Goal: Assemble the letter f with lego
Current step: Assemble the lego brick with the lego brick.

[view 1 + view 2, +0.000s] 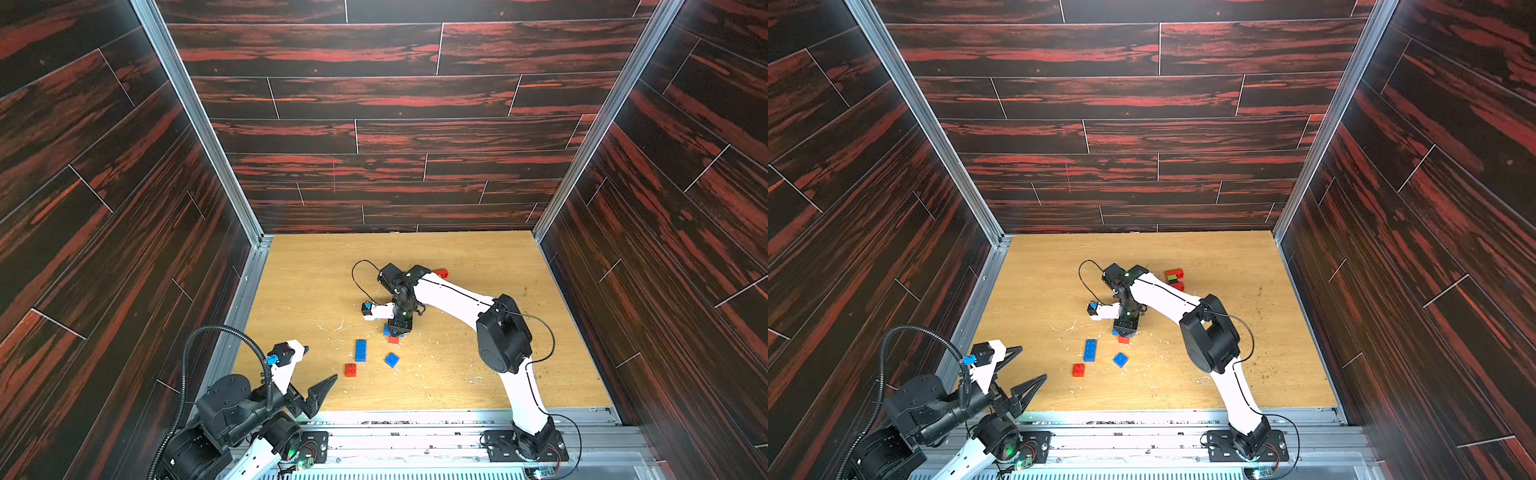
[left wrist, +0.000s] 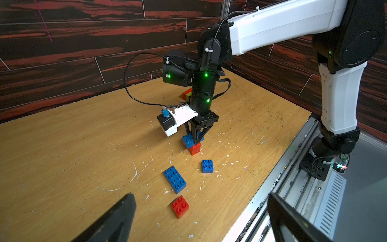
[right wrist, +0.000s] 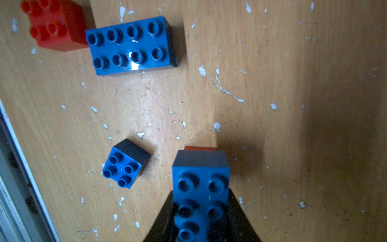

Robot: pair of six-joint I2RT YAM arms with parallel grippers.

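Blue brick [image 3: 201, 188], pinched in the right end effector [image 2: 195, 139], sits atop a red brick [image 2: 194, 149] on the bench [image 1: 457, 270]. The left end effector [image 1: 1033, 362] hangs wide open, empty, near the front-left corner.

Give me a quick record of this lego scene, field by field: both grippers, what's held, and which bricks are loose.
left gripper: open, empty, over the near corner of the table
right gripper: shut on the held blue brick
beneath it: covered red brick, only partly visible
loose, studs up: long blue brick, small blue brick, small red brick
far side: red and green bricks, behind the right arm
letter f: not yet formed
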